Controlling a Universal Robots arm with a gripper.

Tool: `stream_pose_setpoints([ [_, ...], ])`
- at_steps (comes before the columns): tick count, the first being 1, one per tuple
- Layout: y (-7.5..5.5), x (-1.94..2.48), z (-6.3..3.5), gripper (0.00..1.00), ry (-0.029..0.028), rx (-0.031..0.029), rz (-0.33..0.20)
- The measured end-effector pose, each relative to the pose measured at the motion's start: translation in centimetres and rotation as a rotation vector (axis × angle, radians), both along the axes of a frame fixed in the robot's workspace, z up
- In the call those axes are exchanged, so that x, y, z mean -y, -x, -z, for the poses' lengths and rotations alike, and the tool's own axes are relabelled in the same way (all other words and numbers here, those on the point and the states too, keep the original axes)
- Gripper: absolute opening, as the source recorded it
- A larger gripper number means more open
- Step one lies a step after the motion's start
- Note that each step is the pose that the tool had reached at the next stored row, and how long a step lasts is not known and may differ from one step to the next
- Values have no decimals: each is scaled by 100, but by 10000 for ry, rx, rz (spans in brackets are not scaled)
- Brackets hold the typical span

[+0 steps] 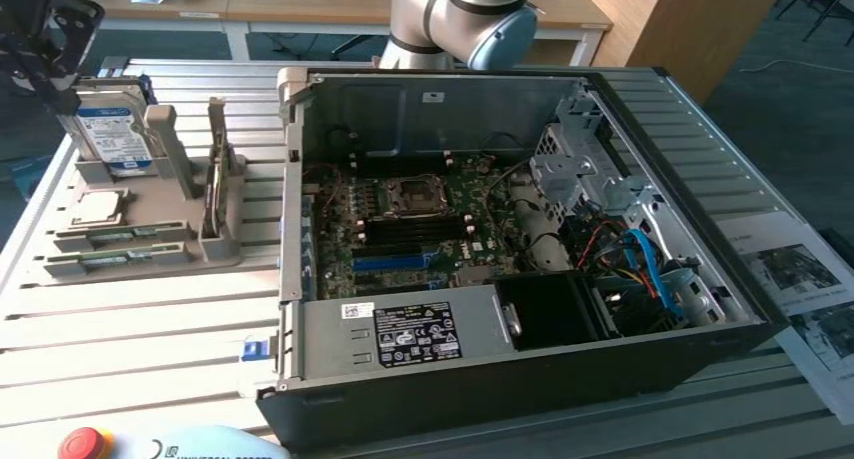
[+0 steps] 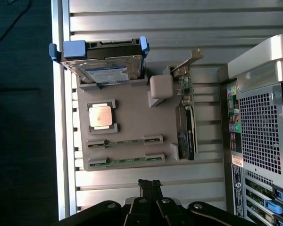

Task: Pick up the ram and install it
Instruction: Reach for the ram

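— Why do we keep the ram [image 2: 125,160] on edge in that grey holder [image 2: 132,117]?

— So that its long top edge stands clear, we think, ready for a pinch from above. It sits in the holder's outermost slot, with a second stick [image 2: 125,141] just beside it. The processor chip [image 2: 100,116] and the hard drive [image 2: 108,70] are further in.

— And the computer case [image 1: 534,374]?

— It lies on its side on the bench [image 1: 134,329] with the cover off, so the board's blue slot [image 1: 400,262] faces up, well apart from the holder.

— What of our jaws?

— Pressed fully together, holding nothing and touching nothing. They hang above the bench near the holder's ram side, apart from both sticks.
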State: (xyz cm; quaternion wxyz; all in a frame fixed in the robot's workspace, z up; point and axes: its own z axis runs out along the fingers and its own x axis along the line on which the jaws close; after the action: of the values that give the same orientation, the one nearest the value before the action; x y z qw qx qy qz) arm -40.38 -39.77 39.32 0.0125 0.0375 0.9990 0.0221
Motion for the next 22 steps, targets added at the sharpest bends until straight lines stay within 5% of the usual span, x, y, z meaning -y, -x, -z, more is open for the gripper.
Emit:
stream_pose_setpoints([
  [12,10,-124,8,10,0,0,-2],
  [22,107,-127,9,10,0,0,-3],
])
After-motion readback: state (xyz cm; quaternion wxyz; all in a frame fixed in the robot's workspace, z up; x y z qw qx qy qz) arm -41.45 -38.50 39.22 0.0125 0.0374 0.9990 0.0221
